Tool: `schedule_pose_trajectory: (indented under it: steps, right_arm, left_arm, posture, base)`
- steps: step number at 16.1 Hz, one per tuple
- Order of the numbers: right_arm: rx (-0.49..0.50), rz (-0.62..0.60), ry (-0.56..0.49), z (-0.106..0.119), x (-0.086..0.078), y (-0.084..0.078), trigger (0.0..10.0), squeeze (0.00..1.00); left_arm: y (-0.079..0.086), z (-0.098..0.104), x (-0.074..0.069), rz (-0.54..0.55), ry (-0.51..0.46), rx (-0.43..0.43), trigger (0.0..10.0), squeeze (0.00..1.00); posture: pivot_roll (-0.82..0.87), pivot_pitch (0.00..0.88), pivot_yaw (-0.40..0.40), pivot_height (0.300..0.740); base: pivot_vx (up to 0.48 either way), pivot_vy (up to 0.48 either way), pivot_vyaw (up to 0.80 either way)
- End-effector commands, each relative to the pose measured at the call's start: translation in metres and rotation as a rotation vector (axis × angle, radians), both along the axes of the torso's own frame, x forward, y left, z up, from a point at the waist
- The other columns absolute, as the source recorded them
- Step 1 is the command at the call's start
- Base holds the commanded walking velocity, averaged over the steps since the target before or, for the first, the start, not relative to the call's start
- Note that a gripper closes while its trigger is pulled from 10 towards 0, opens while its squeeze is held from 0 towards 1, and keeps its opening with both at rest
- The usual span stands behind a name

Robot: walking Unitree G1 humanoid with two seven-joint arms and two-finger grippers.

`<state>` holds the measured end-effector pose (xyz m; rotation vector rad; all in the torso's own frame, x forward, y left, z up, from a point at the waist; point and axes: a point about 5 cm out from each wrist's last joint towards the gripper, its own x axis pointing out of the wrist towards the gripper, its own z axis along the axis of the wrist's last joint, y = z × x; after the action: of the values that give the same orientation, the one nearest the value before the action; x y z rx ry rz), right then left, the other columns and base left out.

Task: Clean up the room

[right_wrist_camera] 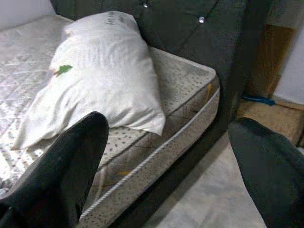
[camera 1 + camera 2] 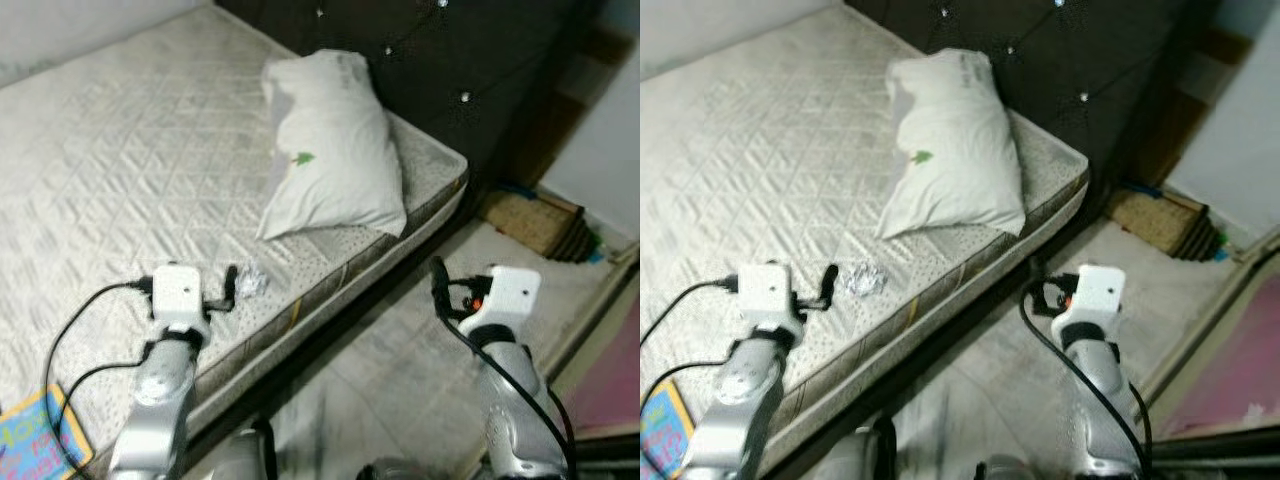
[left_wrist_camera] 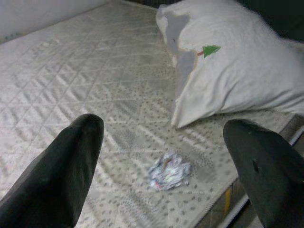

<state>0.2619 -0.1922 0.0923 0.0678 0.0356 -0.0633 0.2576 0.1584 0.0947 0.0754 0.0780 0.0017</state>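
Mattress [image 2: 120, 180], bare and quilted, fills the upper left of the left eye frame, with a white pillow [image 2: 335, 150] lying near its top right corner against a dark tufted headboard [image 2: 470, 70]. A small green tree mark sits on the pillow's near face. In the lower middle of the frame, close to the mattress edge and below the pillow, lies a crumpled silvery wrapper [image 2: 250, 281].

The left hand [image 2: 230, 287] is low in the left of the frame, above the mattress, its black fingers just beside the wrapper and not touching it. In the left wrist view the two fingers [image 3: 71, 166] stand wide apart, released, with the wrapper [image 3: 169, 170] between them further ahead on the mattress.

The right hand [image 2: 438, 285] is at the lower right, over the pale floor [image 2: 400, 380] beside the bed; its wrist view shows the fingers [image 1: 61, 166] spread wide and grasping nothing. A brown mat [image 2: 530, 222] lies on the floor at the right of the frame. A colourful book corner [image 2: 35, 435] shows at the lower left edge.
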Motion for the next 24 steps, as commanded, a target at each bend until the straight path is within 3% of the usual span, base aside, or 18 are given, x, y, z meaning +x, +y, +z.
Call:
schedule_pose_trajectory:
  steps: [1, 6, 8, 10, 12, 16, 24]
  right_arm:
    - [0.003, 0.018, -0.010, -0.001, -0.001, -0.001, 10.0, 0.00]
    - [0.012, 0.067, -0.043, 0.001, 0.004, 0.004, 10.0, 0.00]
    - [-0.036, 0.113, -0.044, -0.002, -0.003, 0.009, 10.0, 0.00]
    - [0.019, 0.088, -0.055, -0.002, -0.003, 0.006, 10.0, 0.00]
    - [-0.001, 0.094, -0.074, 0.002, -0.003, 0.005, 10.0, 0.00]
    - [-0.022, 0.053, -0.059, 0.003, -0.001, -0.005, 10.0, 0.00]
    - [-0.093, 0.033, -0.031, 0.000, -0.008, -0.003, 10.0, 0.00]
  left_arm:
    - [0.006, -0.002, 0.001, 0.024, -0.003, 0.024, 10.0, 0.00]
    - [0.007, 0.002, 0.013, 0.028, -0.034, 0.035, 10.0, 0.00]
    - [0.014, -0.001, 0.006, 0.068, -0.036, -0.016, 10.0, 0.00]
    - [0.012, -0.004, 0.001, 0.053, -0.028, 0.002, 10.0, 0.00]
    - [0.007, -0.002, -0.002, 0.045, -0.041, 0.013, 10.0, 0.00]
    - [0.007, 0.001, -0.007, 0.040, -0.060, 0.003, 10.0, 0.00]
    - [0.008, -0.001, -0.012, 0.044, -0.049, 0.014, 10.0, 0.00]
  posture:
    - [-0.01, 0.066, 0.037, 0.740]
    - [-0.01, 0.052, 0.037, 0.740]
    - [-0.01, 0.065, 0.031, 0.740]
    - [-0.01, 0.075, 0.036, 0.740]
    - [-0.01, 0.075, 0.032, 0.740]
    - [0.00, 0.101, 0.019, 0.740]
    - [-0.01, 0.120, 0.016, 0.740]
  base:
    - [0.000, 0.000, 0.00]
    - [0.000, 0.000, 0.00]
    - [0.000, 0.000, 0.40]
    - [0.000, 0.000, 0.79]
    - [0.000, 0.000, 0.64]
    - [0.000, 0.000, 0.00]
    - [0.000, 0.000, 0.00]
